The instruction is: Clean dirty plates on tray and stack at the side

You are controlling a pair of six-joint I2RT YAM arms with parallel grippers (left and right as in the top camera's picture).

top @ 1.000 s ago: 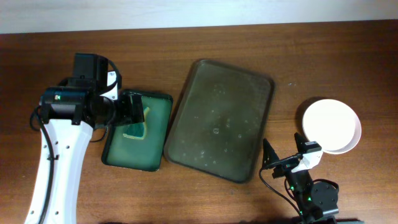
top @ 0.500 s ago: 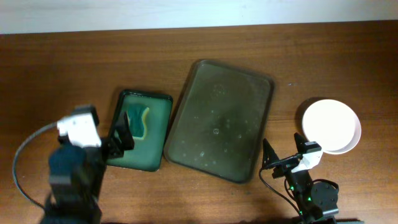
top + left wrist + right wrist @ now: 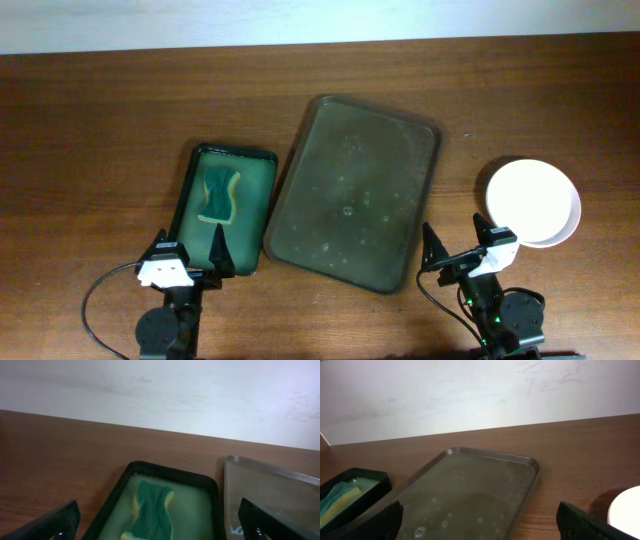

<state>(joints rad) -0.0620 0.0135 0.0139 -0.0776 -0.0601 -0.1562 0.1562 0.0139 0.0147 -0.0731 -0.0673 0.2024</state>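
1. The left gripper [image 3: 188, 250] sits at the near edge of the table [image 3: 90, 120], on the left side. Its two fingers are spread wide apart. It holds nothing.
2. The right gripper [image 3: 456, 240] sits at the near edge on the right side. Its fingers are spread wide too, and it holds nothing.
3. Just past the left gripper lies a small black tray [image 3: 236, 151] with greenish water in it.
4. A green and yellow sponge [image 3: 218, 195] lies in that small tray, in its far half.
5. Right beside the small tray, in the middle of the table, lies the big grey tray [image 3: 360, 160]. It is turned a little. Wet drops and tiny bubbles sit on it.
6. The white plate [image 3: 530, 200] rests on the table to the right of the big tray, apart from it. I cannot tell if it is one plate or a stack.
7. Far behind the table stands a white wall [image 3: 160, 390].
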